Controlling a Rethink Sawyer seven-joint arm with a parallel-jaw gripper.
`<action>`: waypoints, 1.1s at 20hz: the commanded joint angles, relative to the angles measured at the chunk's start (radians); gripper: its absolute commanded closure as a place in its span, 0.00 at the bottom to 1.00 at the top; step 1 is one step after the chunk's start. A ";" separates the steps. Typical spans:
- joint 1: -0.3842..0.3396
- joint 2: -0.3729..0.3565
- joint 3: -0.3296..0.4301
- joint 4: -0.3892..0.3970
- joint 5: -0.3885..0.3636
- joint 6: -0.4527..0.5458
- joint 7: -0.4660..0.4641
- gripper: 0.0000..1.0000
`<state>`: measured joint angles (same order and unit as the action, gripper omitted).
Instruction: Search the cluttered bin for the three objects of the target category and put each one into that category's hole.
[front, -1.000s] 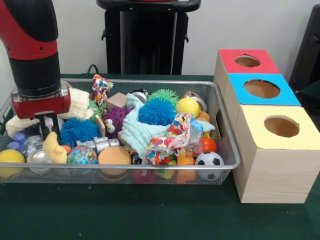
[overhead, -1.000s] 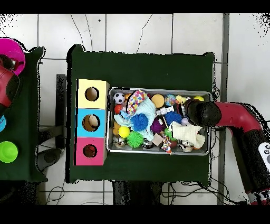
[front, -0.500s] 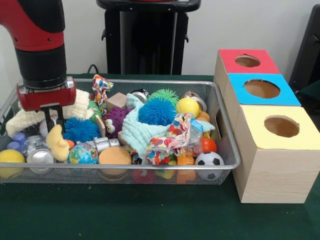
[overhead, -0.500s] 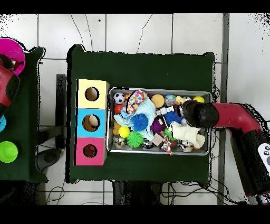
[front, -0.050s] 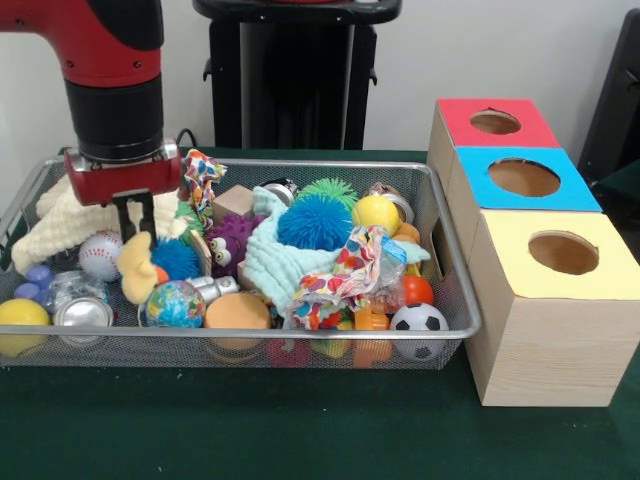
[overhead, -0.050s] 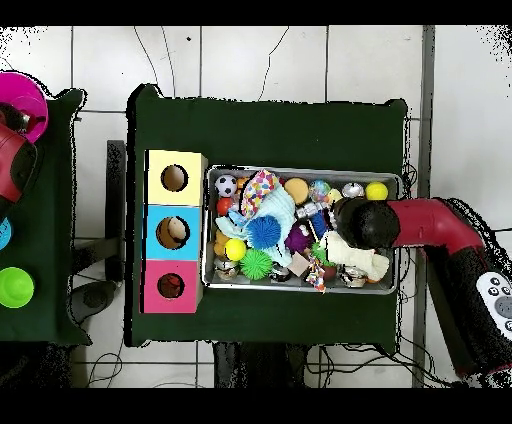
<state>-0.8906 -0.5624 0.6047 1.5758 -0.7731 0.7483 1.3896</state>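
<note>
1. Hanging over the 9 o'clock end of the wire bin (front, -0.050s: 440, 300) in the front view, the gripper (front, -0.050s: 133, 222) has its jaws clamped on a pale yellow plush toy (front, -0.050s: 135, 272), which looks lifted just clear of the clutter, though you cannot be sure it is free of the blue spiky ball (front, -0.050s: 180, 258) touching it.
2. You have three boxes standing in a row just beside the bin's 3 o'clock end: the yellow box (front, -0.050s: 520, 300), the blue box (front, -0.050s: 490, 195) and the red box (front, -0.050s: 462, 118), each with a round hole on top.
3. Nothing shows which category is the target, so judge the plush toy as a first candidate only.
4. Looking down from the overhead view, the blue box hole (overhead, -0.050s: 172, 232) seems to hold something pale; the other two holes look dark, and you cannot tell whether anything has been dropped in.
5. Most of the work looks left to do: the bin is crowded, with a soccer ball (front, -0.050s: 418, 322), a globe ball (front, -0.050s: 175, 305) and a baseball (front, -0.050s: 99, 255) among the rest.
6. Expect a long carry toward 3 o'clock across the whole bin.
</note>
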 joint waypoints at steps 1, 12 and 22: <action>0.062 -0.037 -0.055 0.138 0.052 0.016 0.103 1.00; 0.153 -0.081 -0.121 0.189 0.139 -0.010 0.188 1.00; 0.211 -0.171 -0.160 0.228 0.252 0.045 0.178 1.00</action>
<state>-0.7107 -0.6798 0.4930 1.7249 -0.5948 0.7479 1.3908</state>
